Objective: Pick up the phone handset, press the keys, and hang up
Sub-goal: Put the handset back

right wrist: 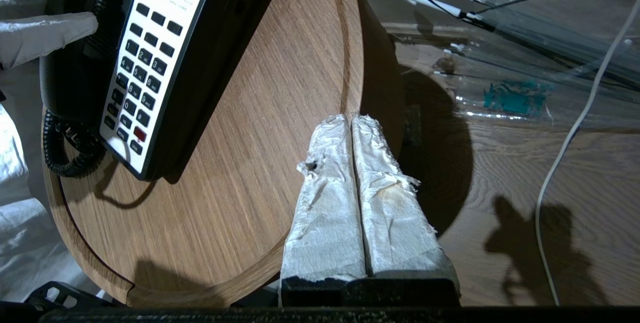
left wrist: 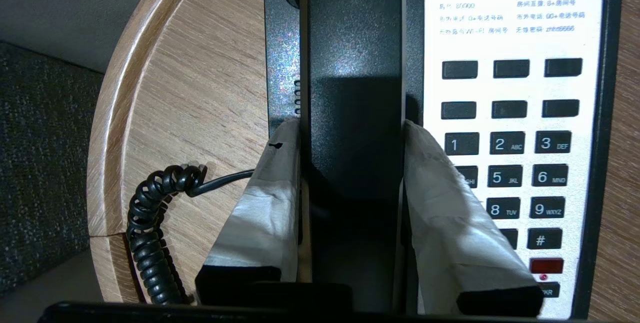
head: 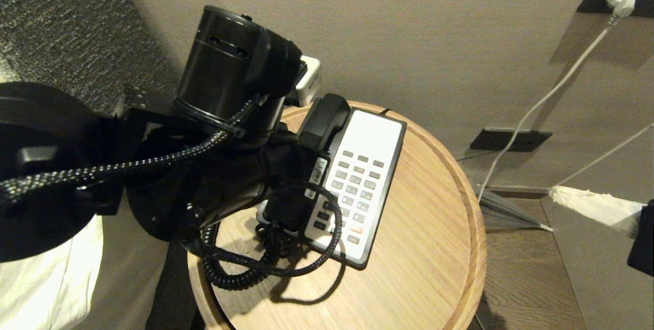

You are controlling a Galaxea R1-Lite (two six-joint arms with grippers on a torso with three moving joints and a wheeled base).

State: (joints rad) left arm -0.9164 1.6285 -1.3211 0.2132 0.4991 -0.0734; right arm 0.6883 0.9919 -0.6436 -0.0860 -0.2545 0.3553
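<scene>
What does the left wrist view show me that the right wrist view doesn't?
Only the left wrist view: the left end effector straddling the phone handset, one taped finger on each side, handset seated on the phone base; readable key digits.

Only the right wrist view: the right end effector shut, hovering over the round table's edge, away from the phone; floor cables.

Both: the keypad, the coiled cord, the wooden tabletop.

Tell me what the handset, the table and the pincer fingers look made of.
Long black phone handset: likely moulded plastic with a fine matte grain and soft sheen. Round light-brown table: wood or wood veneer, with visible grain lines. Left pincer fingers: wrapped in whitish tape or cloth, creased.
</scene>
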